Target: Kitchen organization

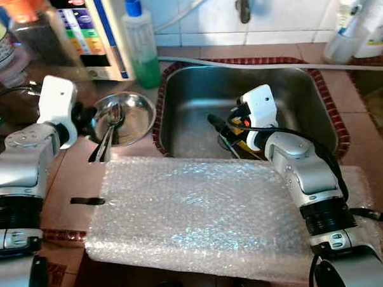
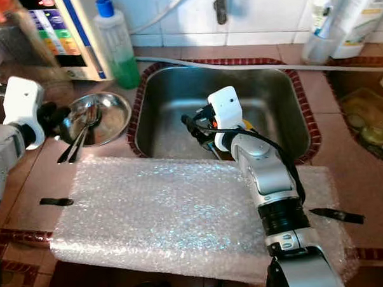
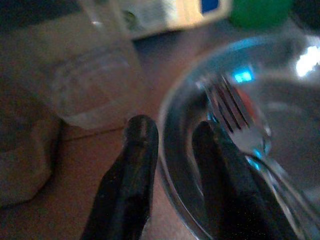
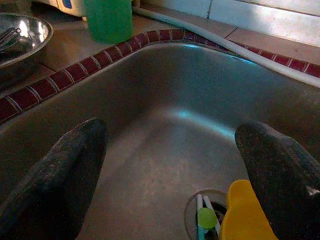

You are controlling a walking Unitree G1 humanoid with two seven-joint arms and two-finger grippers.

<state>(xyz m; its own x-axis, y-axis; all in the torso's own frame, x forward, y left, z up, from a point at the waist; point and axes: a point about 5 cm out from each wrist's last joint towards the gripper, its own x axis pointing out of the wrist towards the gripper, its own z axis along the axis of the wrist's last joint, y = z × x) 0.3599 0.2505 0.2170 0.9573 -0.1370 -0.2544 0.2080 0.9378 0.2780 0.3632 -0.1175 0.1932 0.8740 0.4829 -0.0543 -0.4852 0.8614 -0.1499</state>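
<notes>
**Right gripper spread over the sink drain, left gripper at the steel bowl's rim**

The right gripper [image 4: 170, 170] reaches down into the stainless steel sink [image 1: 195, 92], its two black fingers [image 4: 60, 175] spread wide apart with nothing between them. Below its fingers, at the drain [image 4: 207, 215], lie a yellow object [image 4: 245, 212] and a thin white-and-teal item with a green round end [image 4: 206, 218]; what these are cannot be told more exactly. The yellow object sits close against one finger, though contact is not clear.

The left gripper [image 3: 172, 165] is at the left rim of a shallow steel bowl [image 1: 136, 117] that stands on the tiled counter [image 1: 72, 180] just left of the sink. One finger lies outside the rim and the other inside, so the fingers straddle the bowl's edge with a narrow gap between them. A fork [image 3: 235, 117] lies in the bowl with its tines beside the inner finger, and more cutlery handles [image 1: 102, 147] stick out over the rim toward the robot.

A sheet of bubble wrap [image 1: 194, 213] covers the counter in front of the sink, under the right arm. A green dish soap bottle [image 1: 143, 47] stands behind the bowl against the tiled wall, next to a printed carton [image 1: 88, 33]. A clear jar with an orange lid stands on the counter near the left gripper.
</notes>
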